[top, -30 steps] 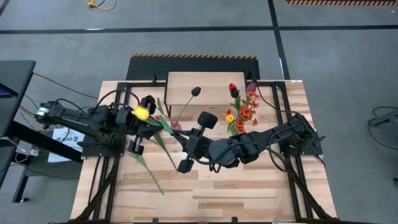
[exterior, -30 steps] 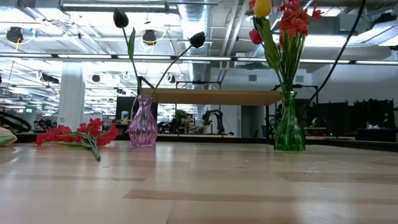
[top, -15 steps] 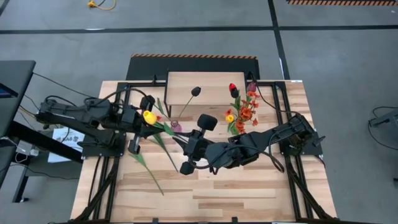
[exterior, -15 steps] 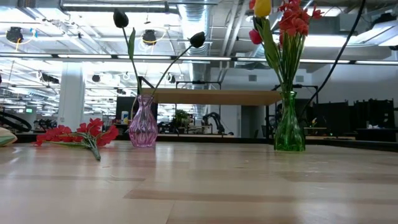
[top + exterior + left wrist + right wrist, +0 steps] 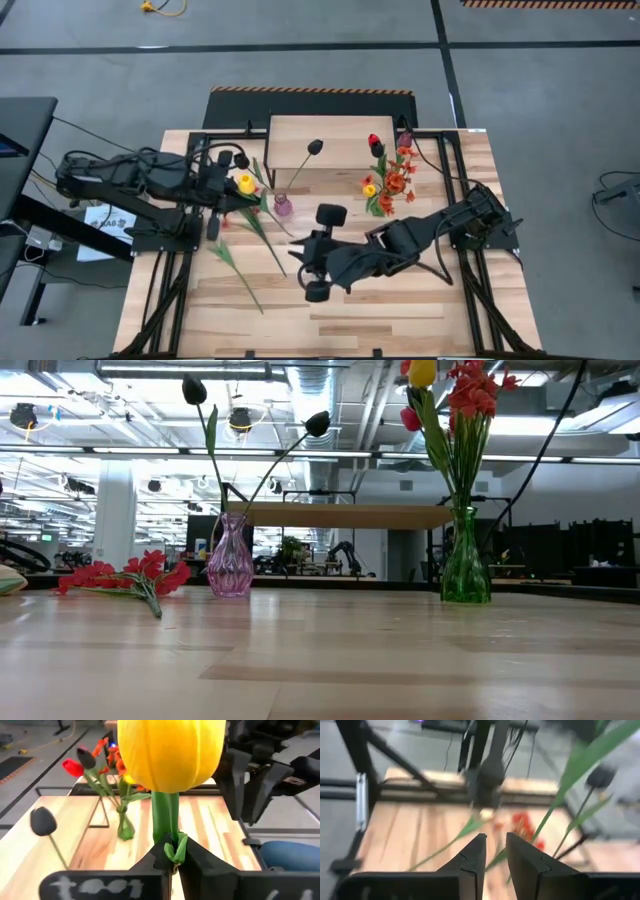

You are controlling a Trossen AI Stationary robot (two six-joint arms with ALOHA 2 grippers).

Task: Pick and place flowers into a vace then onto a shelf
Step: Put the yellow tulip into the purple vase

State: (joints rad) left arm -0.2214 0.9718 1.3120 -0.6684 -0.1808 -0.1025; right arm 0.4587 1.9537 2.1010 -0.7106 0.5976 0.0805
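Observation:
My left gripper (image 5: 232, 187) hangs over the table's left part, shut on a yellow tulip (image 5: 244, 184), whose head (image 5: 170, 755) stands above the fingers. My right gripper (image 5: 298, 258) hovers mid-table, pointing left. Its fingers (image 5: 495, 845) stand slightly open, and a green stem (image 5: 555, 805) runs past beyond their tips. A pink vase (image 5: 230, 565) holds two dark tulips. A green vase (image 5: 465, 565) holds red, yellow and orange flowers. Both vases stand on the table in front of the shelf (image 5: 350, 515). A red blossom spray (image 5: 130, 575) lies flat on the table. My left gripper pinches the yellow tulip's stem (image 5: 165, 820) between its two fingers, just below the head, with a small leaf caught at the fingertips. The head stands up above the fingers, clear of the table. The fingers hide the stem below them.
The light-wood shelf (image 5: 300, 135) stands at the table's far middle edge. Loose green stems (image 5: 240, 280) lie on the near-left boards. Black frame rails (image 5: 160, 290) run along both table sides. Bare boards stretch along the near edge (image 5: 400, 320).
My left gripper has sunk a little and tipped up from pointing steeply down to nearly level, carrying the yellow tulip head a little toward the table's right. My right gripper has drawn back toward the near edge and sunk a little.

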